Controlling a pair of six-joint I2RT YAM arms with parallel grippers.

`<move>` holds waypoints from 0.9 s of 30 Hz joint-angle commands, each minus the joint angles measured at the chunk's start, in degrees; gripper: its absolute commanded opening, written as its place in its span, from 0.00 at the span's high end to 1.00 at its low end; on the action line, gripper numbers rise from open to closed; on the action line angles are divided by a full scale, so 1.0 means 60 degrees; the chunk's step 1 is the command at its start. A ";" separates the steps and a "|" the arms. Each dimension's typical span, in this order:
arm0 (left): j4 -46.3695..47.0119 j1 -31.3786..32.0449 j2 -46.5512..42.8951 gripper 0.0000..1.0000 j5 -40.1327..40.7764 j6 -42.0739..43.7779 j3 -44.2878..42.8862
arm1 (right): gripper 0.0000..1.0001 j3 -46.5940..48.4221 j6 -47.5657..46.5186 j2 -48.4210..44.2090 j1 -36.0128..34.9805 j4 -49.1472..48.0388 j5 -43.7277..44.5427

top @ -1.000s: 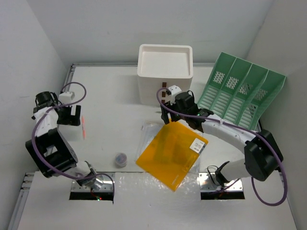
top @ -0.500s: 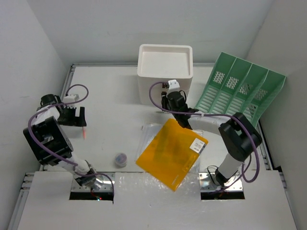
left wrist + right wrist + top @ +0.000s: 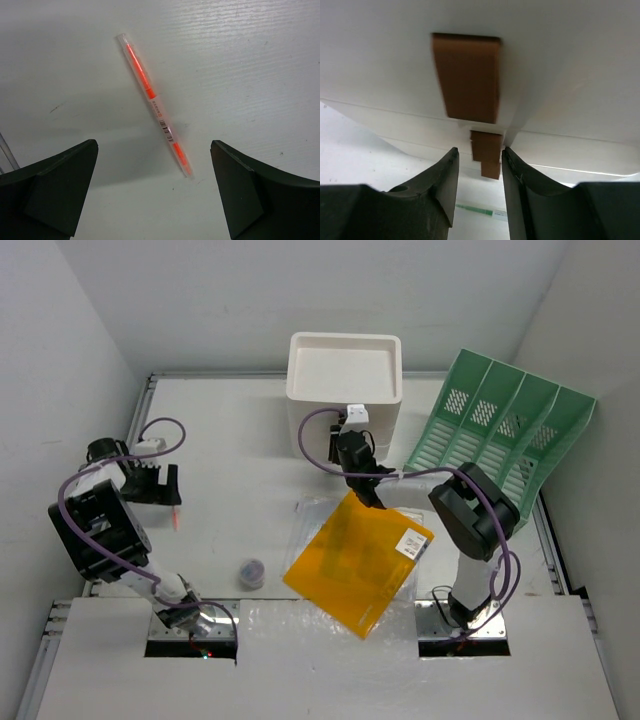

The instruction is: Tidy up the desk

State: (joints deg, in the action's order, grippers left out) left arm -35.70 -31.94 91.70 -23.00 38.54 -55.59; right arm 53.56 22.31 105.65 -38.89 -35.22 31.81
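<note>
On the white desk [image 3: 230,440] lies an orange pen [image 3: 150,95], seen in the top view as a pen [image 3: 176,512] near the left edge. My left gripper [image 3: 154,146] hovers open just over the pen's near end, one finger on each side, touching nothing. My right gripper [image 3: 480,150] is at the front of the white drawer box [image 3: 345,365], and its narrowed jaws flank a brown drawer handle [image 3: 487,142]. The right finger touches this handle. From above, the right gripper [image 3: 348,435] is pressed against the box front.
An orange folder [image 3: 355,560] lies on clear plastic sleeves [image 3: 308,512] mid-desk. A green file rack [image 3: 500,430] leans at the back right. A small round object [image 3: 252,572] sits near the front left. A green pen [image 3: 477,210] lies below the drawers.
My right gripper moved left and back from the folder's corner to the drawer box front, and its jaws narrowed around the handle. The left gripper shifted slightly toward the orange pen.
</note>
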 commanded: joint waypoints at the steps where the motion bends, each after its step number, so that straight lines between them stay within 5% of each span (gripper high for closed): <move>1: 0.0179 0.0051 0.0141 0.06 -0.0267 0.0138 -0.0227 | 0.60 0.0609 -0.0201 0.0029 -0.0138 -0.0941 0.0366; 5: 0.0106 0.0051 0.0288 0.06 -0.0312 0.0212 -0.0271 | 0.58 0.0741 -0.0246 0.0146 -0.0197 -0.1014 0.0878; 13: 0.0252 0.0051 0.0273 0.06 -0.0194 0.0226 -0.0124 | 1.00 0.0888 0.0135 0.0454 -0.0197 -0.0794 0.1845; 27: 0.0267 0.0051 0.0405 0.07 -0.0443 0.0387 -0.0007 | 1.00 -0.1320 -0.0481 -0.1082 -0.1676 -0.1468 0.2051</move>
State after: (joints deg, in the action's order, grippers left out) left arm -35.31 -31.94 93.97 -23.42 39.77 -55.48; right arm 49.01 20.01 103.92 -45.93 -39.46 42.70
